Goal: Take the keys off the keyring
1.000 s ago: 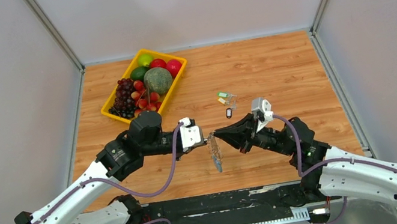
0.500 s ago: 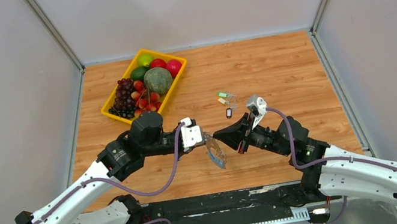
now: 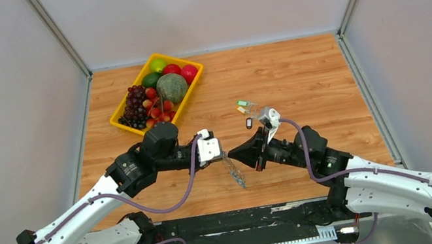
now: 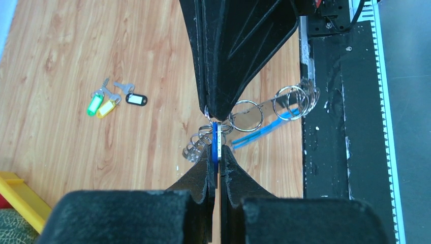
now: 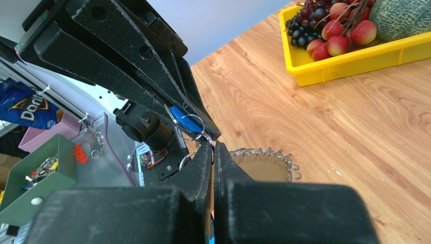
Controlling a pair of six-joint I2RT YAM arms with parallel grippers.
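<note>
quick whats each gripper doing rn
left gripper: closed on the blue tag
right gripper: closed on a small ring of the keyring

Pale wood-grain table [image 3: 297,68] within plain grey walls [image 3: 207,4], black rail [image 3: 249,219] along its near edge.

The keyring [image 3: 233,171] hangs midair; three keys [image 3: 245,111] lie apart.

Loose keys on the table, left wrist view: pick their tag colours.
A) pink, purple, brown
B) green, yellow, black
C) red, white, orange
B: the keys lying on the table carry one green, one yellow and one black tag.
</note>
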